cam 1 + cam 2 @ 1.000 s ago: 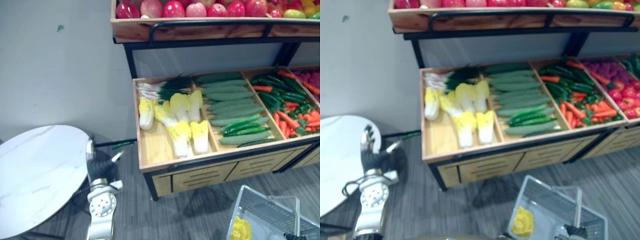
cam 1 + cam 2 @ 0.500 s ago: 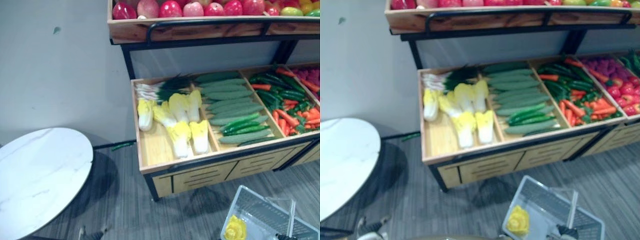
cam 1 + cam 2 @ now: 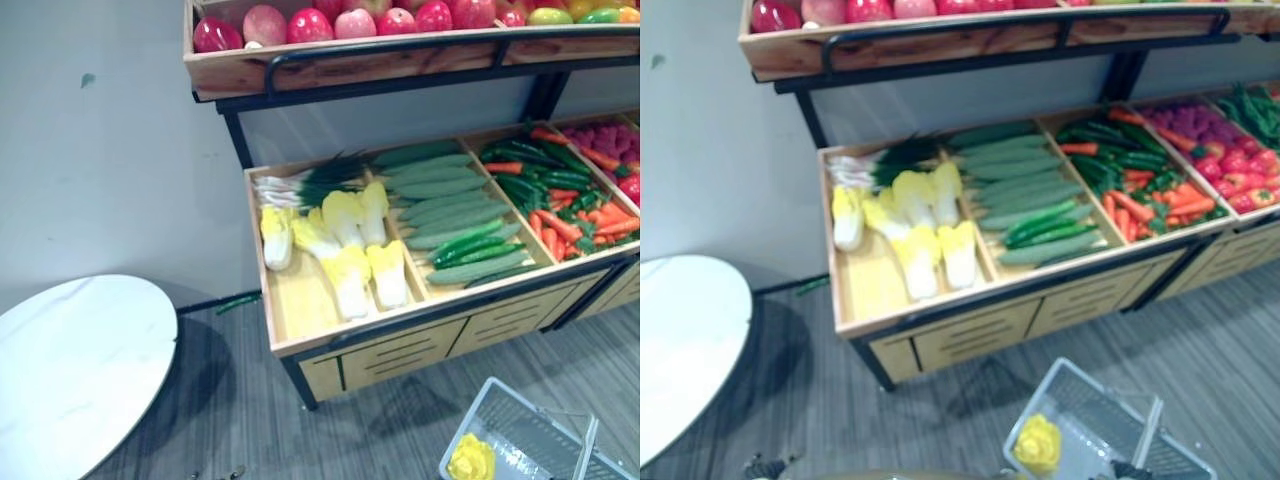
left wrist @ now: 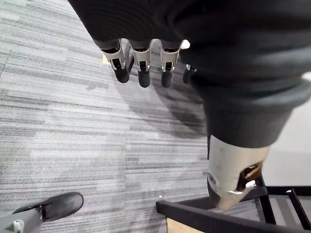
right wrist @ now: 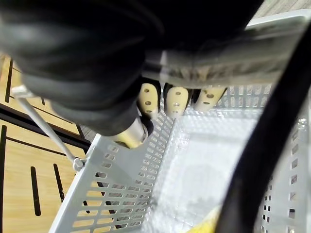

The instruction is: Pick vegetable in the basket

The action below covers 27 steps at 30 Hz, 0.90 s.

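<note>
I am holding the basket (image 3: 1090, 410) with my right hand (image 5: 175, 99). My fingers are curling round its handle (image 5: 233, 63) and gripping it tight. The basket is grey with lots of little holes in its walls. It is sitting low down, in front of the stand (image 3: 400, 350). I cannot tell if it is touching the floor (image 4: 58, 121).

1 yellow vegetable (image 3: 1038, 445) is lying inside the basket, in the corner on my left side. It is leaning against the basket wall.

My left hand (image 4: 141, 63) is hanging down over the grey floor. Its fingers are loose and nearly straight, and they are holding nothing. The thumb (image 4: 228, 184) is sticking out apart from them.

The stand is made of wood and has boxes of food. In the box on my left, yellow cabbages (image 3: 345, 265) are lying side by side. Green onions (image 3: 300, 185) are lying behind them in the same box. In the next box, long cucumbers (image 3: 450, 200) are lying in a pile. In the box after that, green peppers (image 3: 540, 185) and carrots (image 3: 560, 225) are mixed together. On the shelf above, red apples (image 3: 350, 22) are sitting in a row.

A round white table (image 3: 70, 370) is standing on my left, near the stand.
</note>
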{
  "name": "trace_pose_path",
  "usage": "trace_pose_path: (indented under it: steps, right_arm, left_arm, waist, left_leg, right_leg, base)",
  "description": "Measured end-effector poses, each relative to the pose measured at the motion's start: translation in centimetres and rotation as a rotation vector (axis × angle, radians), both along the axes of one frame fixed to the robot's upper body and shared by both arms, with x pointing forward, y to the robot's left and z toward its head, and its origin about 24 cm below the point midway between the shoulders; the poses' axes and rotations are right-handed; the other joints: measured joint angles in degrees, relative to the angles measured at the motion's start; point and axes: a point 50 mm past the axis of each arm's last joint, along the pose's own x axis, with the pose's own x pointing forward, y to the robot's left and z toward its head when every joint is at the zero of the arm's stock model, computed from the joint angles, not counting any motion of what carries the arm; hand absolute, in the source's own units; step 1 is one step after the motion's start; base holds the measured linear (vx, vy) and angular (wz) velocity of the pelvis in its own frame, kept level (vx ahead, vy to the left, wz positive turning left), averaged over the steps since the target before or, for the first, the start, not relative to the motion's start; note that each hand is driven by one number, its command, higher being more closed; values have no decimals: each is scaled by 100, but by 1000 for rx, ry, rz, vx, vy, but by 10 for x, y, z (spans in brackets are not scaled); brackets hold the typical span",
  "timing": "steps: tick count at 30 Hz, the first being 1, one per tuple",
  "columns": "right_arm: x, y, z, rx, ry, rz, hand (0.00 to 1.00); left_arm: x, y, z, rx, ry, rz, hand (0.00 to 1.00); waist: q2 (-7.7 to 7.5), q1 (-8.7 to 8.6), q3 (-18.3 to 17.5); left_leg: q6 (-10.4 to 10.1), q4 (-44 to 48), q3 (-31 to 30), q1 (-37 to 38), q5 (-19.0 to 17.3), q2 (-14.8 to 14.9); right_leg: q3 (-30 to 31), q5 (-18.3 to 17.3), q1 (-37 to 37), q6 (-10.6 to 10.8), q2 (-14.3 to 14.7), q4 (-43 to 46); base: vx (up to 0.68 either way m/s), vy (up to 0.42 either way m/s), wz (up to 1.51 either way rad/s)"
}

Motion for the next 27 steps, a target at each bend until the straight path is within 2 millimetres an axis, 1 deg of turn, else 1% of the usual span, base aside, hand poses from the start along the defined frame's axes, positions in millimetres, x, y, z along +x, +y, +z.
trace_pose_path:
  steps: [5, 9, 12, 16, 21, 22, 23, 24, 25, 26, 27]
  right_arm:
    - [3, 10, -4, 26, -5, 17, 100]
    - [8, 14, -4, 45, -30, 0, 100]
    - [10, 22, -7, 66, -45, -12, 100]
    - [10, 24, -8, 81, -60, -36, 100]
    - [10, 25, -8, 82, -61, -36, 100]
    - [12, 24, -7, 81, -68, -36, 100]
    - [15, 23, -6, 74, -83, -37, 100]
    - [17, 22, -5, 71, -92, -41, 100]
    - [19, 21, -4, 67, -111, -53, 100]
    - [22, 21, -2, 61, -132, -54, 100]
    - [24, 22, -2, 61, -141, -52, 100]
  left_arm:
    - [-1, -11, -4, -27, 14, -36, 0]
    - [-2, -15, -5, -36, 18, -40, 0]
    - [-2, -18, -6, -43, 20, -47, 0]
    - [-4, -19, -6, -46, 24, -50, 0]
    - [-7, -23, -7, -52, 38, -72, 0]
    - [-4, -24, -7, -54, 33, -84, 0]
    - [0, -26, -7, -58, 28, -107, 0]
    - [5, -28, -7, -62, 19, -124, 0]
    - [11, -31, -7, -65, 12, -154, 0]
    - [18, -33, -6, -63, 2, -185, 0]
    - [22, -33, -5, -60, -3, -203, 0]
  waist:
    - [-5, 7, 4]
    - [-9, 11, 8]
    - [-6, 11, 12]
    - [-1, 12, 21]
    - [11, 42, 138]
    - [0, 51, 236]
    - [2, 63, 334]
    - [15, 63, 351]
    - [39, 67, 396]
    - [17, 68, 446]
    - [-11, 70, 479]
  left_leg:
    - [-1, -21, 4, 4, -1, 32]
    - [-7, -22, 8, 3, -5, 38]
    - [-11, -22, 11, 7, -8, 61]
    - [-39, -22, 39, 32, -26, 91]
    - [-93, 6, 209, 217, -103, 113]
    - [-80, 250, 269, 184, -232, 154]
    - [-41, 736, 324, 24, -489, 250]
    - [-28, 991, 346, -84, -623, 305]
    - [0, 1344, 400, -248, -804, 379]
    - [47, 1438, 538, -306, -869, 376]
    - [56, 1440, 649, -300, -892, 368]
  right_leg:
    - [-2, 3, 8, 6, 22, -36]
    - [4, 6, 17, 10, 44, -62]
    - [8, 6, 24, 9, 81, -65]
    - [34, 5, 34, 8, 120, -72]
    - [209, 3, 115, 7, 144, -72]
    - [286, -34, 87, 15, 104, 56]
    - [397, -171, -85, 43, 24, 416]
    - [474, -243, -225, 56, -22, 654]
    - [637, -291, -533, 83, -105, 1106]
    - [859, -286, -805, 80, -163, 1400]
    - [976, -269, -909, 67, -192, 1483]
  base:
    - [17, -33, 0]
    - [11, -16, 0]
    - [5, -11, 0]
    - [12, -37, -5]
    - [1, -15, -19]
    - [-13, -1, -27]
    - [-24, 4, -32]
    - [-45, 27, -39]
    - [-56, 69, -47]
    - [-72, 115, -54]
    - [-113, 128, -76]
